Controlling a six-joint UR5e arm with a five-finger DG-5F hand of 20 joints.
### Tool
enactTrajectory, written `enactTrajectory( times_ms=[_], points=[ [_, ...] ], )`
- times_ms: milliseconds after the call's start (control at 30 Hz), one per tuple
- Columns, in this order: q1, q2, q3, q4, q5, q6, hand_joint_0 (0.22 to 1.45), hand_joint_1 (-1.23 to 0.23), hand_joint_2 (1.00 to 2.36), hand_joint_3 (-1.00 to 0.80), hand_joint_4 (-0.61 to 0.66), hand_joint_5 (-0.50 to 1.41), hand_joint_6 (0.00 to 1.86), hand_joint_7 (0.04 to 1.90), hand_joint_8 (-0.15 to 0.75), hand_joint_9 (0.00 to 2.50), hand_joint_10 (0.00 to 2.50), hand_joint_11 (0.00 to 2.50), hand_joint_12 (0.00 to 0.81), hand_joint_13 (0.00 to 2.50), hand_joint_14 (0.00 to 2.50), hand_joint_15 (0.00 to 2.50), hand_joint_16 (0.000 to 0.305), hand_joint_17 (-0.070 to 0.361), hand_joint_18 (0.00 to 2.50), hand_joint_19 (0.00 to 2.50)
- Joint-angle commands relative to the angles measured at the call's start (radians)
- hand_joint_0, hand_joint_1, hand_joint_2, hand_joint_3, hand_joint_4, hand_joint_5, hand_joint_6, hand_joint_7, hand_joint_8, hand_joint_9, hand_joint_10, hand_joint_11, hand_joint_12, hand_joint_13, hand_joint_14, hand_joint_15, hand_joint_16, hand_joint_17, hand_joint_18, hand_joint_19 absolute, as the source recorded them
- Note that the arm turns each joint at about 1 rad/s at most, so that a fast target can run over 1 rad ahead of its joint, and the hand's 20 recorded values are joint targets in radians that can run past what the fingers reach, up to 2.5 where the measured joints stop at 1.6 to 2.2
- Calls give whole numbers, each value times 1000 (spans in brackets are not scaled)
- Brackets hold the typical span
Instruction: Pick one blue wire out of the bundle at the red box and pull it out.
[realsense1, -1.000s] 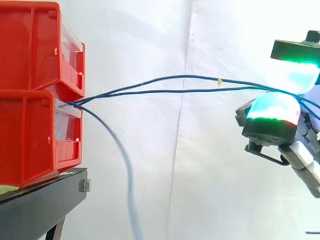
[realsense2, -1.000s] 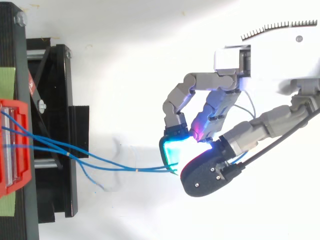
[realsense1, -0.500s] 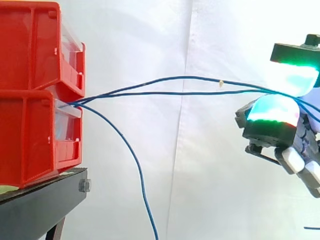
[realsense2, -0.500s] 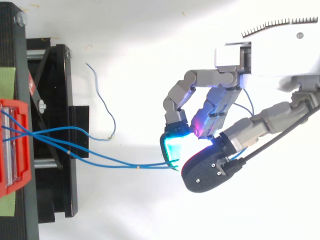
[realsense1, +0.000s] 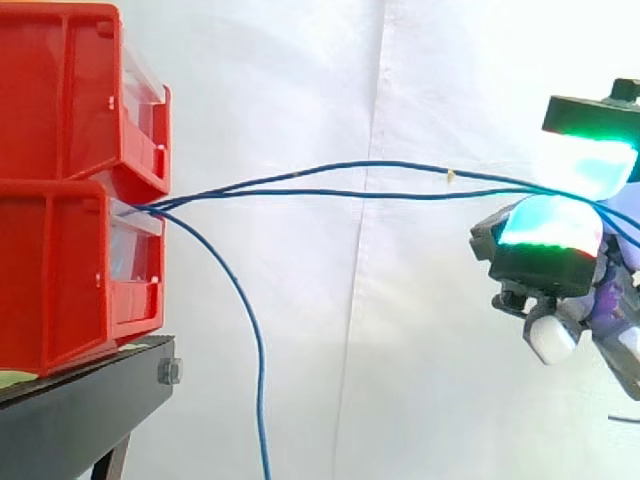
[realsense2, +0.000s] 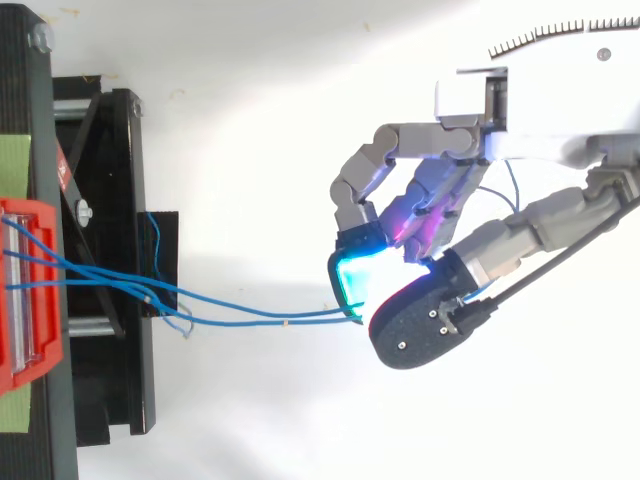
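Stacked red bins (realsense1: 70, 190) fill the left edge on a black stand (realsense1: 85, 400). The side view shows blue wires (realsense1: 350, 178) leaving the gap between the bins, two arching nearly level across the open white curtain (realsense1: 300, 80) to the hand (realsense1: 548, 250) at the right edge, while a third wire (realsense1: 258, 380) droops off the bottom edge. From above, the hand (realsense2: 430, 215) stands well apart from the stand with free room all round, its curled finger and thumb pinching both stretched wires between glowing pads (realsense2: 352, 280).
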Motion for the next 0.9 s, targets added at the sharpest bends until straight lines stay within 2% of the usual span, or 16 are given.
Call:
enactTrajectory(
  times_ms=[0,100,200,367,500,867],
  points=[
    [1,0,0,0,0,0,832,-763,1008,-409,-252,-220,959,1304,223,968,4,240,358,1261,16,518,45,102,932,468],
    [-1,0,0,0,0,0,845,-766,1000,-500,-210,-230,958,1252,301,1118,6,443,395,1547,20,714,44,100,1011,465],
    [-1,0,-1,-3,-1,0,851,-748,1000,-500,-163,-237,959,1229,342,1181,8,514,397,1647,24,791,43,96,1042,445],
    [-4,0,0,-9,-1,0,827,-741,1000,-500,-99,-246,964,1162,336,1186,10,521,407,1645,23,788,43,98,1073,414],
    [-4,0,0,-8,-3,0,784,-768,1000,-500,-53,-246,973,1011,308,1131,7,510,418,1554,24,738,44,100,1067,390],
    [-2,0,0,-6,-3,2,694,-739,1000,-500,-49,-224,967,869,306,1036,6,455,407,1413,20,660,45,102,1019,405]
  ],
)
